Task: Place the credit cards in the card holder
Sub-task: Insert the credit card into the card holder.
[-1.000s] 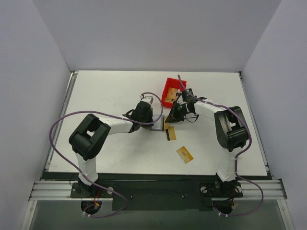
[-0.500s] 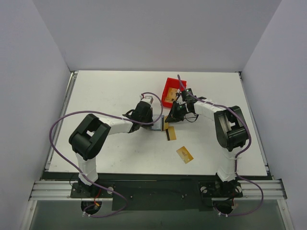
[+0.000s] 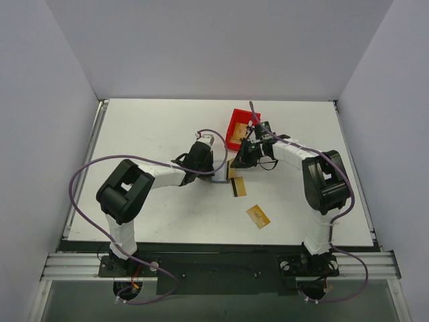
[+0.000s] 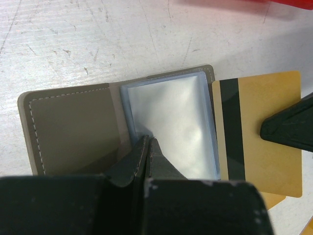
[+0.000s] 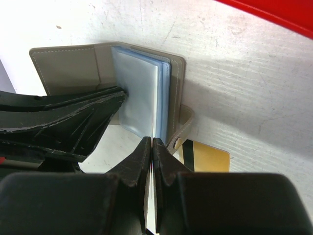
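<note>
The card holder (image 4: 68, 127) lies open on the table, grey flap to the left, bluish clear sleeves (image 4: 171, 117) to the right. My left gripper (image 4: 148, 140) is shut, its tips pressing on the sleeves' near corner. My right gripper (image 5: 152, 143) is shut on a gold credit card (image 4: 259, 132) with a black stripe, held on edge against the sleeves' open side (image 5: 161, 93). A second striped card (image 3: 237, 188) lies flat just beside the holder (image 3: 218, 177). A third card (image 3: 259, 216) lies nearer the front.
A red plastic bin (image 3: 236, 125) stands just behind the right gripper (image 3: 234, 168), close to the holder. The two grippers' fingers nearly meet over the holder; the left fingers (image 5: 63, 122) show in the right wrist view.
The right arm has shifted slightly toward the far side with its card still at the holder's edge. The left arm has not moved.
</note>
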You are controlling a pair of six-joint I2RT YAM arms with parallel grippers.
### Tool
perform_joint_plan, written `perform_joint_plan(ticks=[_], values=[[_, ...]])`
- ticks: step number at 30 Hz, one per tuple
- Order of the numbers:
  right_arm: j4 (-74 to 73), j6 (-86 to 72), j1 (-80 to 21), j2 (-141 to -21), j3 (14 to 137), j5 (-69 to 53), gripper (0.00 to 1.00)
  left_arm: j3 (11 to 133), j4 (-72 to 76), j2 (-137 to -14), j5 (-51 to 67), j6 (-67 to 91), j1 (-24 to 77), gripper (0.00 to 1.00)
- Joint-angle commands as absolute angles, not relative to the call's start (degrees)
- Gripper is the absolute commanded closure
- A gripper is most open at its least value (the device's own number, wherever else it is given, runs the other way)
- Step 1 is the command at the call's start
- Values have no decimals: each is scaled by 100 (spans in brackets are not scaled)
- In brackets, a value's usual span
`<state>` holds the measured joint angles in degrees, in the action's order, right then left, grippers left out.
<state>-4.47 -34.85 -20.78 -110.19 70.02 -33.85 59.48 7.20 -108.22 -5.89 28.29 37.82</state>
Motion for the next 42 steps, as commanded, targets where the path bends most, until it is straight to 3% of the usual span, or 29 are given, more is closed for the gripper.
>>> perform_joint_plan(ticks=[1,29,42], values=[[-352,-3577,-2127,-10793,7058,-3489,100,5906,439,-10828,-633,2786,3753,100],[-852,-3463,-2232,-11540,7365,-3006,100,5757,501,-10205,-176,2997,3437,100],[-1046,-3366,-2224,-11549,7506,-2971,100,5379,413,-10002,-650,2874,3252,100]])
